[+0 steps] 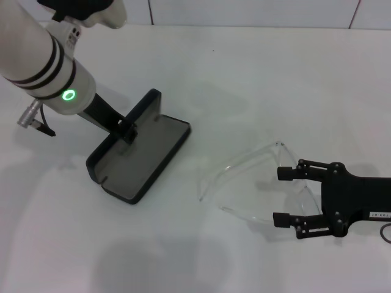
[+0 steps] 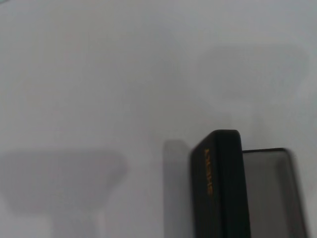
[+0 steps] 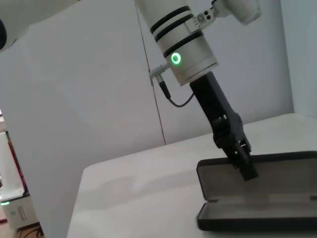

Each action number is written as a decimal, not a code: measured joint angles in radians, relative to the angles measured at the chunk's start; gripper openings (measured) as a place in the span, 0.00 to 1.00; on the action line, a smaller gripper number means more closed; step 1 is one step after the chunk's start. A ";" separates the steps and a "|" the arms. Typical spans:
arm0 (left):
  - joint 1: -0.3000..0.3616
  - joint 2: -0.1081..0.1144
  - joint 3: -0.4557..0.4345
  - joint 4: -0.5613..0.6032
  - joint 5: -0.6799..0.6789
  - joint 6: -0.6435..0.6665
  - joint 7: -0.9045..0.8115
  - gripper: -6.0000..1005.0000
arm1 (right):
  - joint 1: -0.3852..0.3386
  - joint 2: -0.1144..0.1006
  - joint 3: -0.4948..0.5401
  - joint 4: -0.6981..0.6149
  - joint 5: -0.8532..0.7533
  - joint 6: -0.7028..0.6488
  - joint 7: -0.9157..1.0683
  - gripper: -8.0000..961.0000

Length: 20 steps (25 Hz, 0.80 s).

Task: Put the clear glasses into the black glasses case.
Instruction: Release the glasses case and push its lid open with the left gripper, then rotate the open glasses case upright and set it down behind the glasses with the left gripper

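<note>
The black glasses case [image 1: 143, 162] lies open on the white table, grey lining up and lid raised. My left gripper [image 1: 126, 130] reaches down onto the lid's edge and is still closing on it. The right wrist view shows the same gripper at the case [image 3: 257, 198]. In the left wrist view the lid [image 2: 220, 188] with orange lettering stands upright. The clear glasses [image 1: 244, 162] lie to the right of the case, temple arms pointing towards it. My right gripper [image 1: 285, 196] is open above the table, its fingers over the lens end of the glasses.
The white table [image 1: 256, 79] stretches behind and in front of both objects. A tiled wall runs along the far edge. The left arm [image 1: 43, 61] slants over the table's left rear corner.
</note>
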 joint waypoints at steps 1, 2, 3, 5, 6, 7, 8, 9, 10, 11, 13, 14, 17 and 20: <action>-0.001 0.000 0.005 0.000 0.000 0.000 0.003 0.35 | 0.000 0.000 0.000 0.002 0.004 0.002 0.000 0.91; -0.001 0.000 0.006 0.000 0.000 0.000 0.006 0.32 | 0.000 -0.001 0.000 0.004 0.007 0.004 0.000 0.91; -0.001 0.000 0.007 0.001 0.000 0.000 0.008 0.30 | 0.000 -0.001 0.000 0.004 0.009 0.007 0.000 0.91; -0.002 0.000 0.007 0.012 0.000 0.000 0.017 0.25 | 0.000 -0.001 0.000 0.004 0.012 0.011 -0.001 0.91; -0.001 -0.001 0.007 0.018 0.000 0.000 0.023 0.23 | 0.001 -0.001 0.000 0.004 0.013 0.012 -0.001 0.91; -0.001 -0.001 0.007 0.028 0.000 0.000 0.033 0.20 | 0.001 -0.001 0.000 0.004 0.013 0.014 -0.002 0.91; 0.001 -0.001 0.007 0.039 0.000 -0.002 0.048 0.21 | 0.001 -0.001 0.000 0.004 0.013 0.017 -0.002 0.91; 0.003 -0.002 0.007 0.050 0.000 -0.007 0.066 0.21 | 0.002 -0.001 0.000 0.004 0.013 0.019 -0.002 0.91; 0.005 -0.002 0.007 0.063 0.000 -0.014 0.093 0.21 | 0.002 -0.001 0.000 0.004 0.014 0.021 -0.002 0.91; 0.007 -0.002 0.008 0.073 0.000 -0.020 0.117 0.21 | 0.002 -0.001 0.000 0.004 0.014 0.021 -0.002 0.91; 0.008 -0.002 0.013 0.089 -0.001 -0.037 0.185 0.21 | 0.002 -0.001 0.000 0.004 0.015 0.022 -0.002 0.91; 0.010 -0.002 0.017 0.095 -0.004 -0.049 0.225 0.22 | 0.002 -0.001 0.000 0.004 0.015 0.022 -0.002 0.91; 0.025 -0.003 0.045 0.116 -0.022 -0.095 0.378 0.22 | 0.002 -0.001 0.000 0.004 0.016 0.022 -0.003 0.91; 0.050 -0.003 0.102 0.144 -0.029 -0.157 0.507 0.22 | -0.003 0.000 0.000 0.004 0.021 0.022 -0.003 0.91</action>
